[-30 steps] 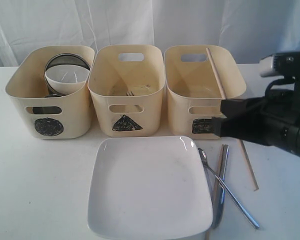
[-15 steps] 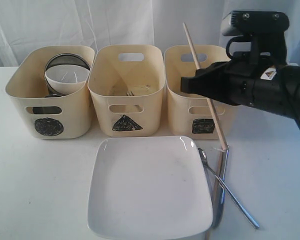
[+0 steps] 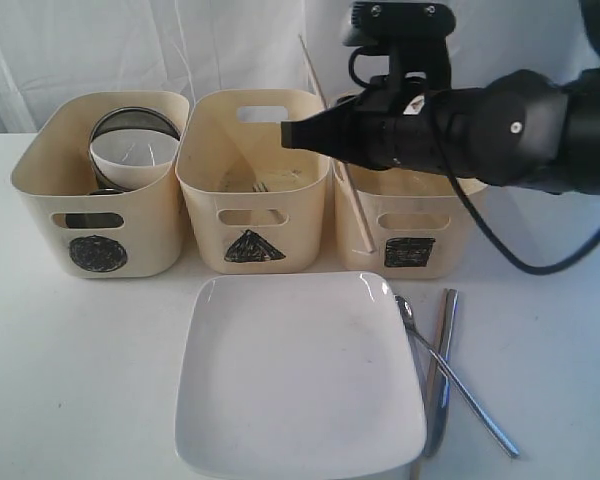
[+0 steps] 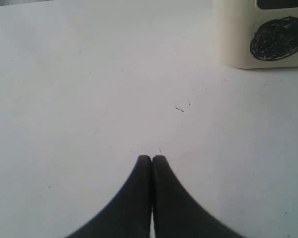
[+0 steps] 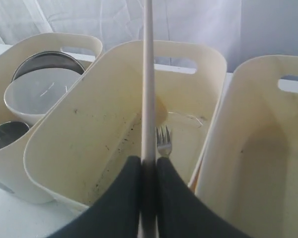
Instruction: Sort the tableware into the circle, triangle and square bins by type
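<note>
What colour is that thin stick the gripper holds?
The thin wooden chopstick is pale tan, clearest in the right wrist view.

A thin wooden chopstick (image 5: 148,74) sits between the fingers (image 5: 124,198) of the right gripper (image 5: 148,161). Below the fingers is the cream plastic triangle-marked bin (image 3: 250,200), a steel fork (image 5: 162,141) in it. The cream circle-marked bin (image 3: 100,215) lies left of them, the cream square-marked bin (image 3: 420,215) right.

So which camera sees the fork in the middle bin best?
The right wrist view: the fork shows close up, tines clear, inside the middle bin. The exterior view shows only its tines, small and faint. The left wrist view misses it.
</note>
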